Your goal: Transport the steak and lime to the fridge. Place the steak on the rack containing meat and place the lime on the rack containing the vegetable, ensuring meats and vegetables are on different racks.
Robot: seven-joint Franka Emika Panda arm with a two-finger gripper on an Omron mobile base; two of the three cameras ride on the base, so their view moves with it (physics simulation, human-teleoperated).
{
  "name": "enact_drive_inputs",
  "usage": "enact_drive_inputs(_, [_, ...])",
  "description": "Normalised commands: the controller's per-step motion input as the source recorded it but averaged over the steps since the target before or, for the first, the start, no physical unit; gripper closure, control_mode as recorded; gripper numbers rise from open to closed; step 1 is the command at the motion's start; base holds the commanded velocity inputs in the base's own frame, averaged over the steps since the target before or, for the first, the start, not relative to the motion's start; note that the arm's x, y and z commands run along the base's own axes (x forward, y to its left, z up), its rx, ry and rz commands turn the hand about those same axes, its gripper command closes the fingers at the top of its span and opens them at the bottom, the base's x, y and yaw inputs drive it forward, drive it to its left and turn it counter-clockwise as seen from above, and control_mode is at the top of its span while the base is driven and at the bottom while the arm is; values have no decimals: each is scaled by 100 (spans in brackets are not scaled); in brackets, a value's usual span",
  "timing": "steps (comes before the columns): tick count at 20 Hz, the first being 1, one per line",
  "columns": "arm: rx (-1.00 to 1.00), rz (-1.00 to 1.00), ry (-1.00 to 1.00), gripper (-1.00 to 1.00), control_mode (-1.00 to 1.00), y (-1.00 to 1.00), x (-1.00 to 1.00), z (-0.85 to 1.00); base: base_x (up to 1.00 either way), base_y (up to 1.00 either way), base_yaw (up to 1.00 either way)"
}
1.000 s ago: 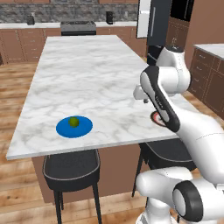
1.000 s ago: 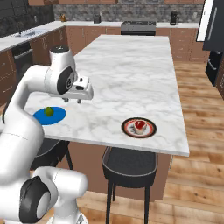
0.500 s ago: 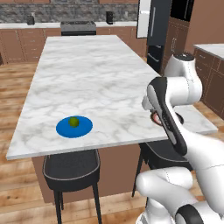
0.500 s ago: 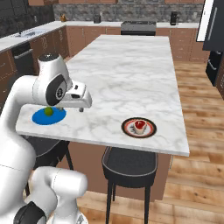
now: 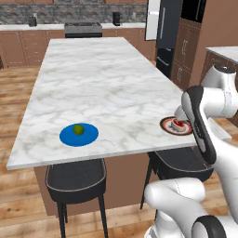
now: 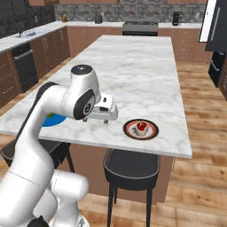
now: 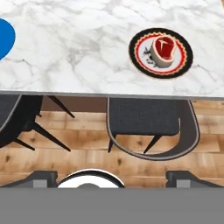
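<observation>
The steak (image 7: 162,48) is a red slab with a pale rim. It lies on a small red-and-black-rimmed plate (image 6: 152,131) near the island's front right edge, also visible as steak (image 5: 178,124) and steak (image 6: 141,127). On a blue plate (image 5: 88,137) at the front left rests the lime (image 5: 78,128). My gripper (image 6: 101,119) hovers over the counter's front edge, left of the steak plate and apart from it. It is open with nothing held, its tips spread wide in the hand view around gripper (image 7: 113,178). The black fridge (image 5: 169,25) stands at the far right.
A long marble island (image 5: 97,79) carries both plates. Two dark stools (image 5: 76,181) (image 6: 133,166) are tucked under its front edge. A stove (image 5: 83,29) and wooden cabinets line the back wall. The blue plate's edge (image 7: 5,37) shows at the hand view's left.
The arm has swung lower and to the right along the counter's front edge, bringing the hand closer to the steak plate. The plates, steak and lime have stayed put.
</observation>
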Motion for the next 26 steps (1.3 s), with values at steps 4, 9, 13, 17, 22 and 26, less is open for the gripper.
enact_drive_inputs(4, [4,0,2,-100,-100,-64,19,-26,0,0,0])
enact_drive_inputs(9, [1,0,1,-100,-100,-48,29,-17,0,0,0])
enact_drive_inputs(13, [0,1,5,-100,-100,-36,42,-34,0,0,0])
enact_drive_inputs(17, [0,2,5,-100,-100,-35,41,-33,0,0,0])
enact_drive_inputs(22, [3,4,9,-100,-100,-26,44,-41,0,0,0])
enact_drive_inputs(26, [5,6,9,-100,-100,-1,45,-50,0,0,0])
